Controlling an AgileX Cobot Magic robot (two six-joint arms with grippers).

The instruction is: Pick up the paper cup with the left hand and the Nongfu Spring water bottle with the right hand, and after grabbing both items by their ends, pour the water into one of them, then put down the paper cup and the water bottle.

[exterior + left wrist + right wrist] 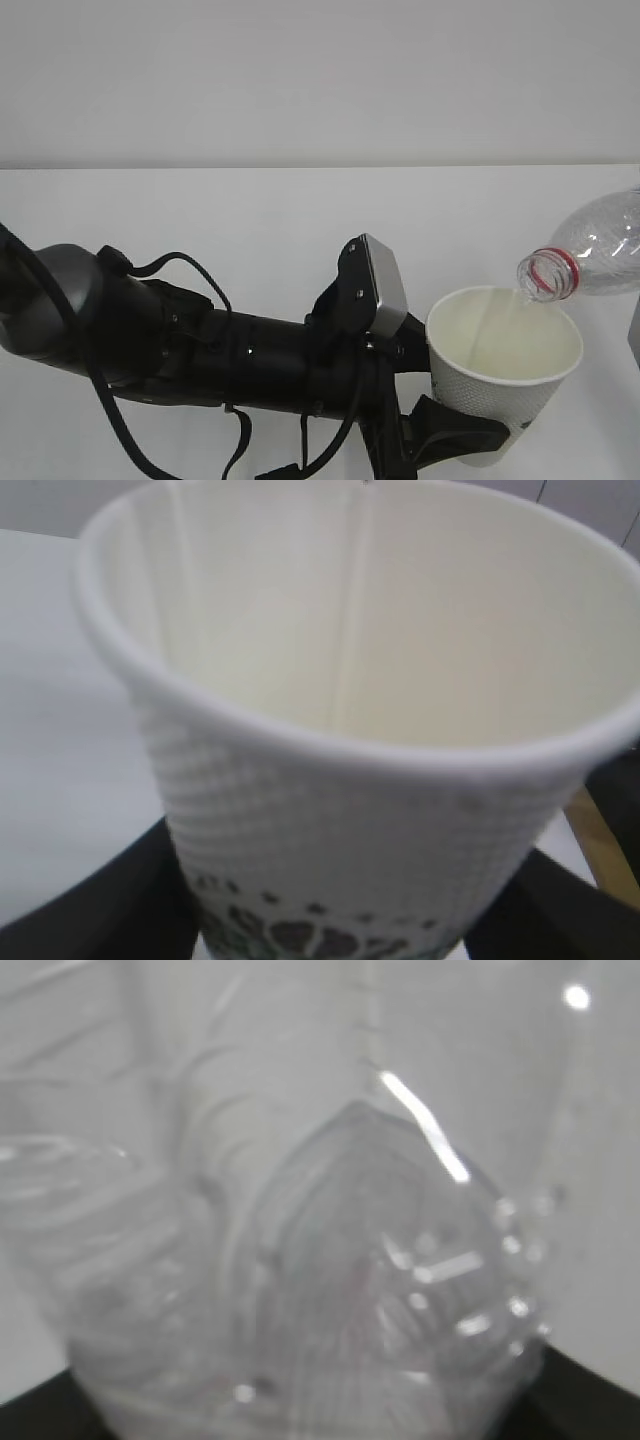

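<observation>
The white dimpled paper cup [497, 385] stands upright in the air at the lower right, and my left gripper [468, 440] is shut on its lower wall. In the left wrist view the paper cup [340, 800] fills the frame, with black fingers [110, 895] at both bottom corners. The clear Nongfu Spring water bottle [600, 245] enters from the right edge, tilted down, with its red-ringed mouth [541, 274] over the cup's far rim. A faint clear streak of water [516, 295] runs from the mouth into the cup. My right gripper [320, 1415] is shut on the bottle's ribbed base [330, 1260]; the exterior view does not show it.
A white table [200, 220] runs back to a pale wall. The black left arm [180, 340] with its grey camera box [385, 285] lies across the lower left. A grey object [634, 345] shows at the right edge.
</observation>
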